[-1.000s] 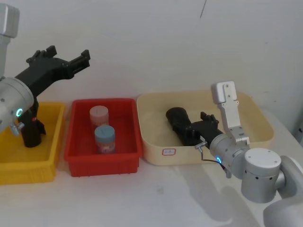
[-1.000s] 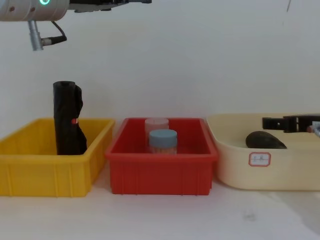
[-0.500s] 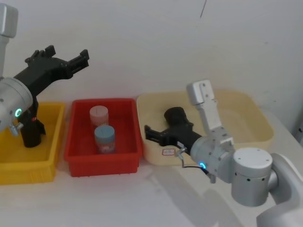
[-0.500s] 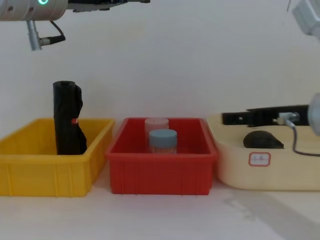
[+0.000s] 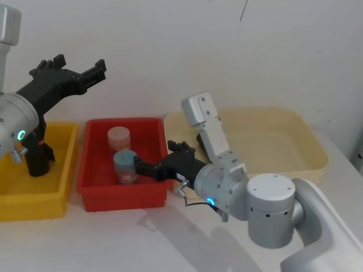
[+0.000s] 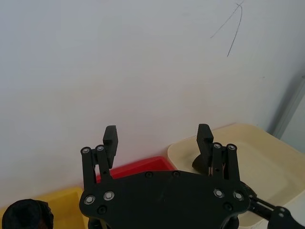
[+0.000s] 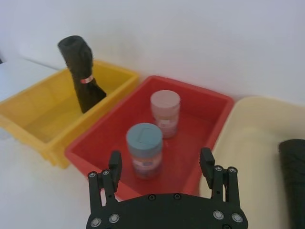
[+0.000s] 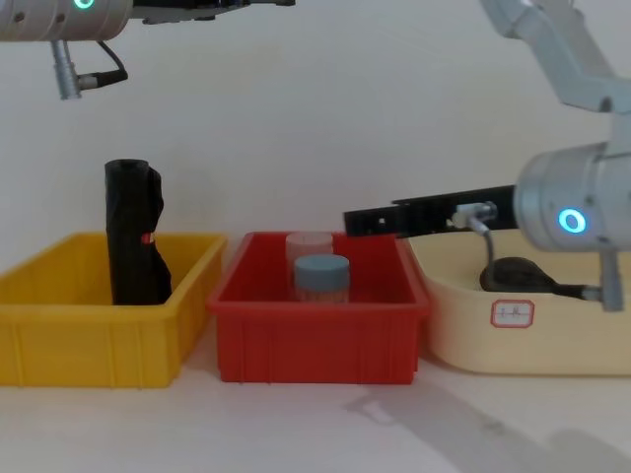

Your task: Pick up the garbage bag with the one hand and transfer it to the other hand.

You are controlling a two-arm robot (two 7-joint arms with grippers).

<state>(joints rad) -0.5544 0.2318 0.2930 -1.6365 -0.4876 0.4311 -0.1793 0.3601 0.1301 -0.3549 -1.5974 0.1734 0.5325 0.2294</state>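
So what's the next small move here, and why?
Probably the right gripper should carry on leftward toward the garbage bag, which stands ungrasped in the yellow bin. The left gripper is open and raised high at the left; the right gripper, open and empty, hovers above the red bin.

Left end effector [image 6: 157, 131] hangs raised high, fingers spread wide; right end effector [image 7: 160, 156] extends leftward, level, fingers likewise apart.

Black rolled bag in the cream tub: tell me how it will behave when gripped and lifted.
The plain black rolled plastic bag lies on its side in the cream plastic tub, so a push would probably roll it. Its matte, wrinkled skin should give slightly under jaws and resist slipping. The tight roll likely stays stiff and light.
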